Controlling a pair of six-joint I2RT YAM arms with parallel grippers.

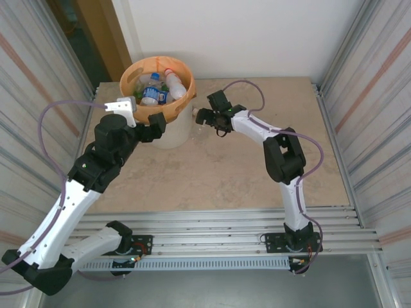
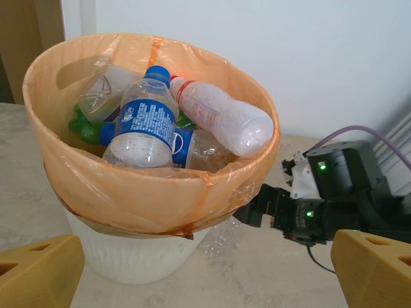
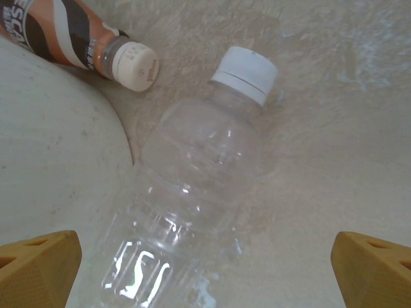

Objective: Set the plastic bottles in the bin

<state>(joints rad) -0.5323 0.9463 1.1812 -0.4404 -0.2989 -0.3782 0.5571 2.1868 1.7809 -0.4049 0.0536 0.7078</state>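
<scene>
The right gripper (image 3: 205,263) stands wide open and holds nothing. It hangs over a clear bottle (image 3: 192,212) with a white cap, which lies on the table (image 3: 334,128) just beside the white wall of the bin (image 3: 51,167). A brown bottle (image 3: 67,35) lies near it, also by the bin. The left gripper (image 2: 205,282) is wide open too and empty, near the bin's rim. Inside the orange bag (image 2: 128,186) lie several bottles, among them a blue-labelled bottle (image 2: 144,125) and a white bottle (image 2: 225,115) with a red cap.

I judge the step in hand is picking up the clear bottle; the next move calls for lowering the right gripper and closing across its body. On the brown bottle only the letters "ESCA" can be read. The print on the blue label is too small to read.
</scene>
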